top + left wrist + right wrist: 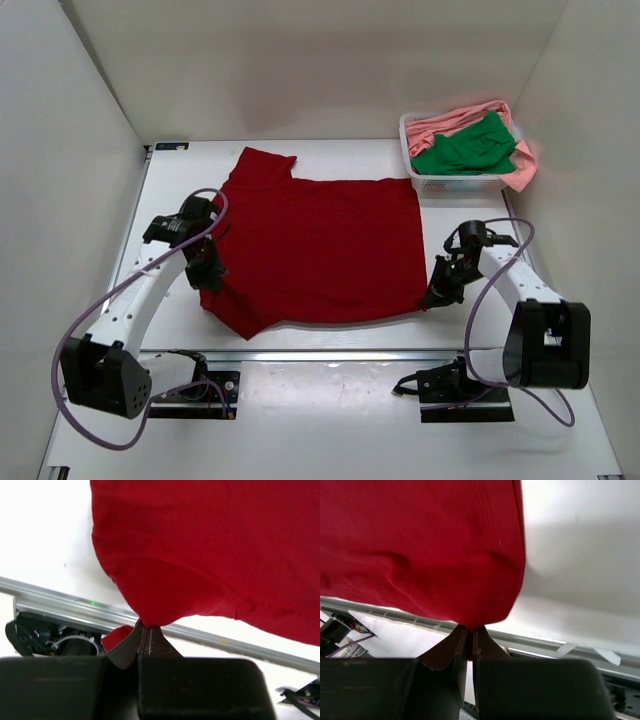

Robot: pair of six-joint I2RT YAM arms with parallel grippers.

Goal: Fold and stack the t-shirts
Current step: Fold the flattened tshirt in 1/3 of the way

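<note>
Left arm (pixel 140 300), right arm (pixel 515 272): white links, black joint housings noted. Purple cables (pixel 62 352) looped beside each. Row of small dark dots seen along left link. Black tapered fingers (pixel 127 647), blocky black body seen in wrist views.

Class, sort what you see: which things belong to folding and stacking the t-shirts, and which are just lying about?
Job: dark red cloth t-shirt, pinched by the left tool and right tool; bright green cloth t-shirt; light salmon pink cloth t-shirt.
Lying about: white slatted plastic basket; white table.
</note>
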